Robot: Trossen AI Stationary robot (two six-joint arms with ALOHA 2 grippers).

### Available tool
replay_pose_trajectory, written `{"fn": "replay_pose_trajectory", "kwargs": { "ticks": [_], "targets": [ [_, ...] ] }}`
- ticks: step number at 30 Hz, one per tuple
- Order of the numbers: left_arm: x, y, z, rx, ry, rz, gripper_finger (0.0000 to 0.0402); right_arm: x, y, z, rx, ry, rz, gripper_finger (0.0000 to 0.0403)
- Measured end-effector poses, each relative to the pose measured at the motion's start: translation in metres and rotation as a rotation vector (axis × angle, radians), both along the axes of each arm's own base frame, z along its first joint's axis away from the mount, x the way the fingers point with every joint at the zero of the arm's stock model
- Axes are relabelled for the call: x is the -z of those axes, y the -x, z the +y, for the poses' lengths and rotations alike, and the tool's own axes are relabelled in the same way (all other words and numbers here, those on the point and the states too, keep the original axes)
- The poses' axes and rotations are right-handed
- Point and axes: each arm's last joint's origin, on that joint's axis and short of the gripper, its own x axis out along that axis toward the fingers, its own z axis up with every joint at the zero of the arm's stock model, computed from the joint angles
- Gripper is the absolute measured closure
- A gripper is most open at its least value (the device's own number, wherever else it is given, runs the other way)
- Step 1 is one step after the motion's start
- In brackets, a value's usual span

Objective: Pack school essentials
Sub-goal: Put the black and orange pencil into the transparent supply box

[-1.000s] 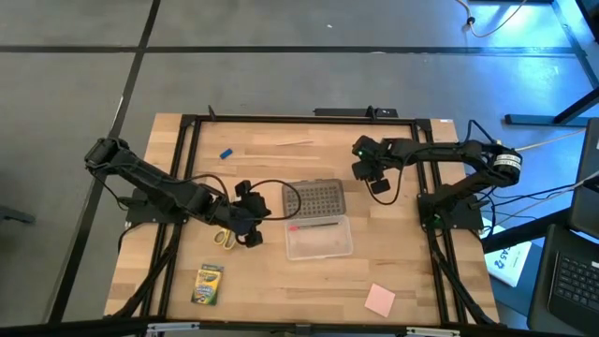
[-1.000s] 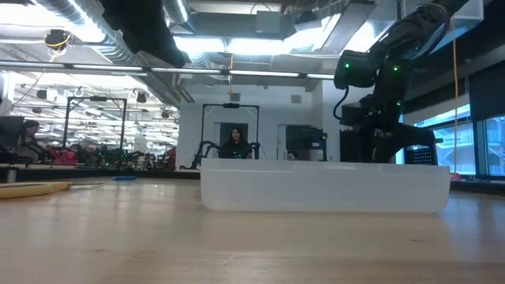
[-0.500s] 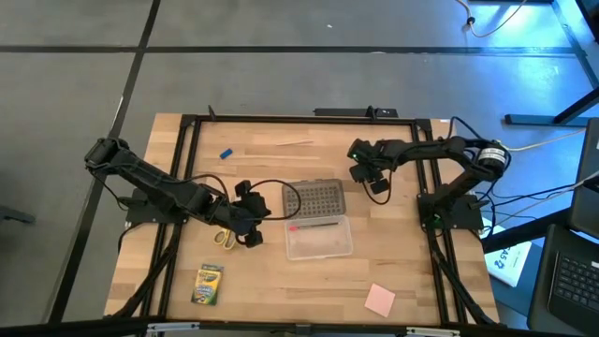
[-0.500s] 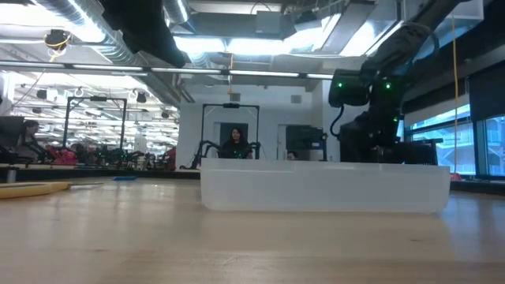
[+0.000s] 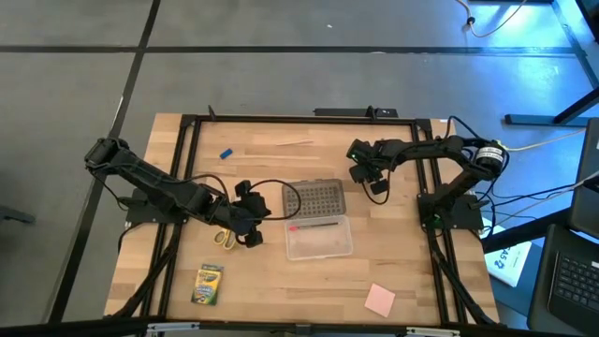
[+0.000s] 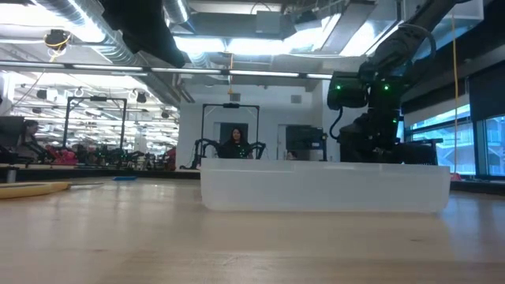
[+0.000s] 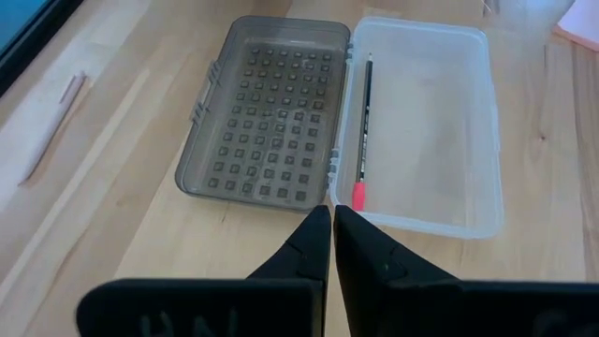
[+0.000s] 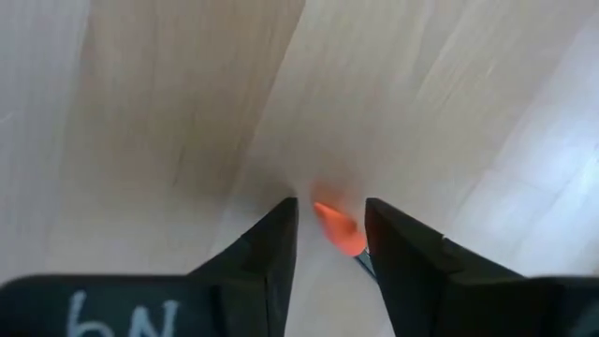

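Observation:
An open case lies mid-table: a clear tray (image 5: 319,240) holding one dark pencil (image 7: 363,112), and beside it the grey perforated lid (image 5: 314,198). My left gripper (image 5: 251,227) hovers shut just left of the case, holding nothing. My right gripper (image 5: 376,186) points down at the bare wood right of the lid. Its fingers stand open on either side of an orange-tipped pencil end (image 8: 337,227) that lies on the table. Yellow-handled scissors (image 5: 225,239), a crayon box (image 5: 208,284), a pink sticky-note pad (image 5: 379,300), a blue eraser (image 5: 226,153) and a pale stick (image 5: 292,143) lie scattered. My right gripper comes from above with one finger on each side of the pencil's orange end (image 8: 342,234). A gap shows on one side. The end lies close against the other finger (image 8: 388,243), and I cannot tell whether they touch. The pencil rests on the table.
A black frame (image 5: 281,119) runs round the table's edges. The clear tray's wall (image 6: 323,189) fills the middle of the low view, with my right arm (image 6: 371,110) behind it. Bare wood lies in front of the case.
My right gripper has come down toward the table right of the lid and shifted slightly toward the table's left. The left arm and all the objects have stayed put.

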Motion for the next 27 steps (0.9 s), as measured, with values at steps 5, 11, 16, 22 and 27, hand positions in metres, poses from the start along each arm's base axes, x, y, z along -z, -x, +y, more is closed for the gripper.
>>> {"fn": "replay_pose_trajectory", "kwargs": {
  "ticks": [5, 11, 16, 22, 27],
  "targets": [
    [0.0, 0.0, 0.0, 0.0, 0.0, 0.0, 0.0388, 0.0004, 0.0044, -0.0076, 0.052, -0.051, -0.026, 0.0287],
    [0.0, 0.0, 0.0, 0.0, 0.0, 0.0, 0.0388, 0.0008, 0.0065, -0.0105, 0.064, -0.069, -0.032, 0.0303],
    [0.0, 0.0, 0.0, 0.0, 0.0, 0.0, 0.0388, 0.0011, 0.0075, -0.0109, 0.068, -0.087, -0.036, 0.033],
    [0.0, 0.0, 0.0, 0.0, 0.001, 0.0, 0.0388, 0.0013, 0.0074, -0.0106, 0.067, -0.098, -0.04, 0.0368],
    [0.0, 0.0, 0.0, 0.0, 0.001, 0.0, 0.0388, 0.0, 0.0049, -0.0091, 0.113, -0.101, -0.051, 0.0377]
  ]
}}
